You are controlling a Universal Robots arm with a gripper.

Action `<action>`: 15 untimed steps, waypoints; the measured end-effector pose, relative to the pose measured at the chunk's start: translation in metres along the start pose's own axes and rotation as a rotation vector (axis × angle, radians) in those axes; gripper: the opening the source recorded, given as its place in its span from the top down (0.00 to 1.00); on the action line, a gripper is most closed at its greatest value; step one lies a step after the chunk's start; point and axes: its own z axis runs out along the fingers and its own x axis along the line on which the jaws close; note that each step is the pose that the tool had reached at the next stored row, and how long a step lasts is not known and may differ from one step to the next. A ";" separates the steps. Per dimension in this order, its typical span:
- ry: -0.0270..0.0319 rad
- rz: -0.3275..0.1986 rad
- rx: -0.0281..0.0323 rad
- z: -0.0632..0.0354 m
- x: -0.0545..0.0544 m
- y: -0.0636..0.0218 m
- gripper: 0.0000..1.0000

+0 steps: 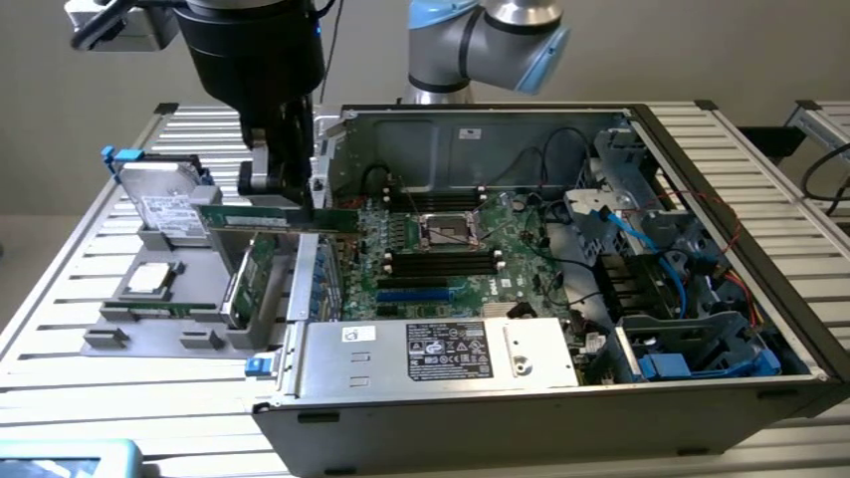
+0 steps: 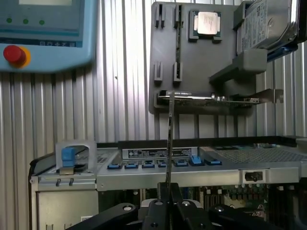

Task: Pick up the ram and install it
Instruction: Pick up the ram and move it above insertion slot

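The ram (image 1: 332, 219) is a long thin green stick held level in the air, and my gripper (image 1: 282, 199) is shut on its top edge. It hangs with one end toward the grey fixture plate (image 1: 146, 339), reaching in over the open computer case's wall on the exterior view's left. In the wrist view the ram (image 2: 169, 139) shows edge-on as a thin line running out from between my fingertips (image 2: 160, 208). The motherboard (image 1: 512, 284) lies inside the case, with its black memory slots (image 1: 439, 261) apart from the ram, toward the exterior view's right.
A broader green expansion card (image 1: 253, 284) stands in the fixture below the ram. A processor (image 1: 149, 279) and a hard drive (image 1: 159, 204) also sit there. The power supply (image 1: 439, 349), cables and a drive cage (image 1: 691, 349) crowd the case. A teach pendant (image 2: 43, 33) lies on the slatted table.
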 end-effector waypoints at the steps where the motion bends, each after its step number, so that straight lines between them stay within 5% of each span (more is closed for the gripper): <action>1: 0.0001 0.000 0.0000 0.0000 0.000 -0.0044 0.87; 9: 0.0016 -0.001 0.0000 0.0001 -0.004 -0.0390 0.87; 15: 0.0209 -0.001 -0.0023 0.0025 -0.011 -0.0527 0.87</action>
